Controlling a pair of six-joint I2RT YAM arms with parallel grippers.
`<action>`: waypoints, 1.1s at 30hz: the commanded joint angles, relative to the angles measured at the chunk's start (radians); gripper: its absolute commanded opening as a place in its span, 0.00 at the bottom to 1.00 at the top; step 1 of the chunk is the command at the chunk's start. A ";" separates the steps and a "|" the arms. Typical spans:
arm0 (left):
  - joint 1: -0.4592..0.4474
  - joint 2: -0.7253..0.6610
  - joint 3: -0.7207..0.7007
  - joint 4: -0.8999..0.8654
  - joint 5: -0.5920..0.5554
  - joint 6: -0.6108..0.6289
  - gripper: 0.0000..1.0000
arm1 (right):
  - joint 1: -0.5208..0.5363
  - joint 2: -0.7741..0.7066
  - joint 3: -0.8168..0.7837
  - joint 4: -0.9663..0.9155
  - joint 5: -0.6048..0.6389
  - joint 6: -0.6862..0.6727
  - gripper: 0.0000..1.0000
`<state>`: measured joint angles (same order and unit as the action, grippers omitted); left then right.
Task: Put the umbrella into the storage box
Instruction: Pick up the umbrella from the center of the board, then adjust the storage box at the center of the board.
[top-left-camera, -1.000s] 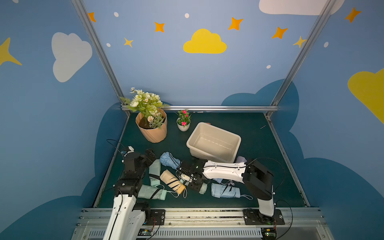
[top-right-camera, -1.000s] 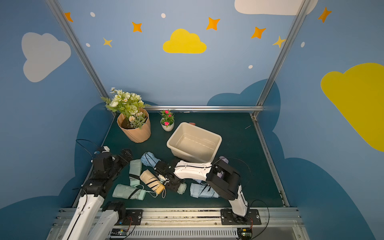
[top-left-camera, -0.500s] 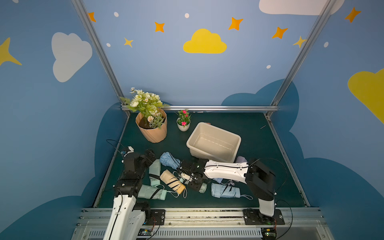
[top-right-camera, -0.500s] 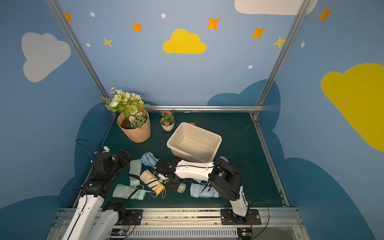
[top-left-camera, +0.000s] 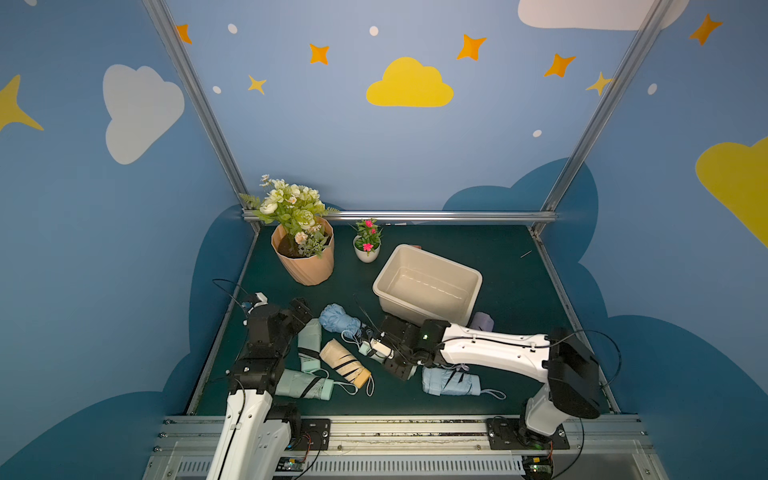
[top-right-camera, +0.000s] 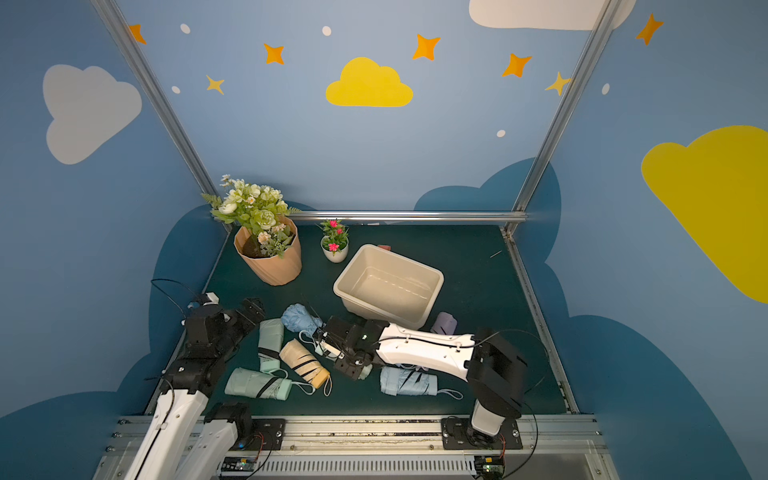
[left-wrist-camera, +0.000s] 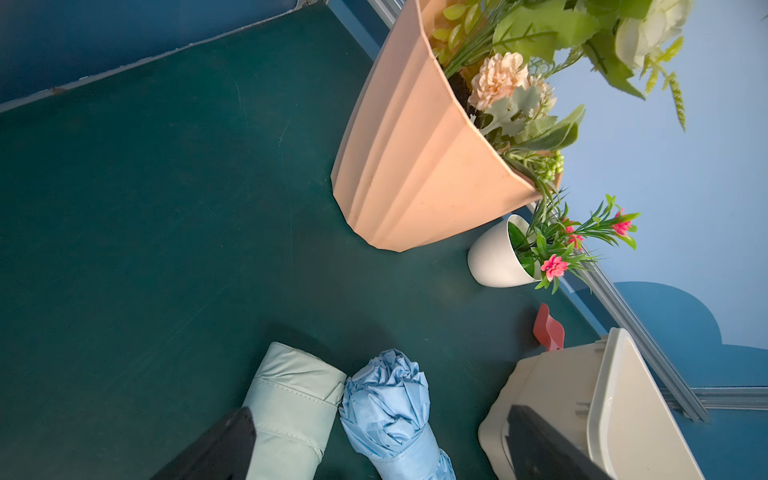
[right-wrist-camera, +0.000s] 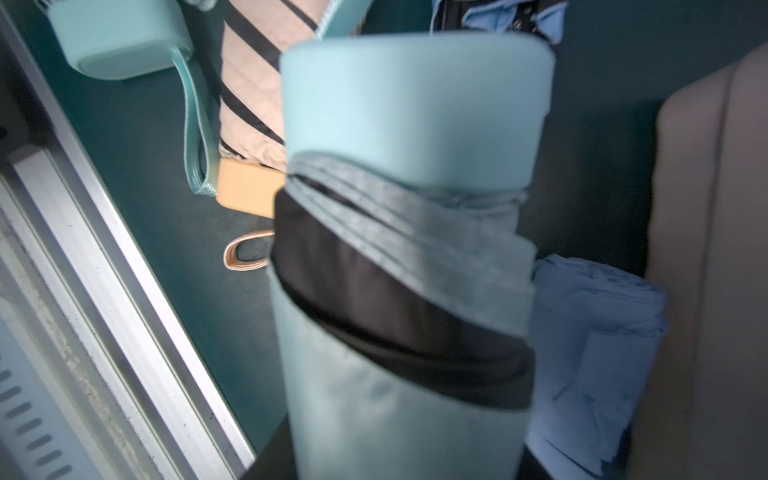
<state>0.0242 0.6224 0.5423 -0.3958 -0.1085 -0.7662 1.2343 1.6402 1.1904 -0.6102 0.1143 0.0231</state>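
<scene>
Black left gripper (top-left-camera: 300, 312) wide, empty: leave it idle. Mint-green folded fabric umbrella (right-wrist-camera: 407, 249), black strap, lifted clear of dark green tabletop (top-left-camera: 498, 257). Your right gripper (top-left-camera: 390, 353) just narrowed onto it; grip looks made. Cream-beige rectangular plastic storage box (top-left-camera: 415, 309) just behind, empty: umbrella goes in there.

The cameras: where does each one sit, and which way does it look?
Both top views: high behind the arm bases, looking down over the table; both arms show, with left gripper and right gripper.
Left wrist: on the left arm, looking between its open jaws at the peach pot and box.
Right wrist: on the right arm, close on the mint umbrella its jaws grip; little of the gripper shows.
Shared: top views see nearly the same scene; both wrist views catch the box.
</scene>
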 joint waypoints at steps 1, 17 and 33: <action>0.005 0.006 0.018 0.000 -0.007 0.002 1.00 | 0.005 -0.088 -0.031 0.116 0.056 -0.009 0.01; 0.003 0.017 0.001 0.040 0.072 -0.009 1.00 | -0.164 -0.255 0.091 0.107 0.112 0.057 0.01; -0.147 0.309 0.231 0.052 0.267 0.182 0.95 | -0.377 -0.341 0.076 0.133 0.182 0.567 0.04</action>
<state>-0.0692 0.8719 0.7029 -0.3508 0.0879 -0.6888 0.8822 1.3251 1.2587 -0.5205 0.2813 0.4305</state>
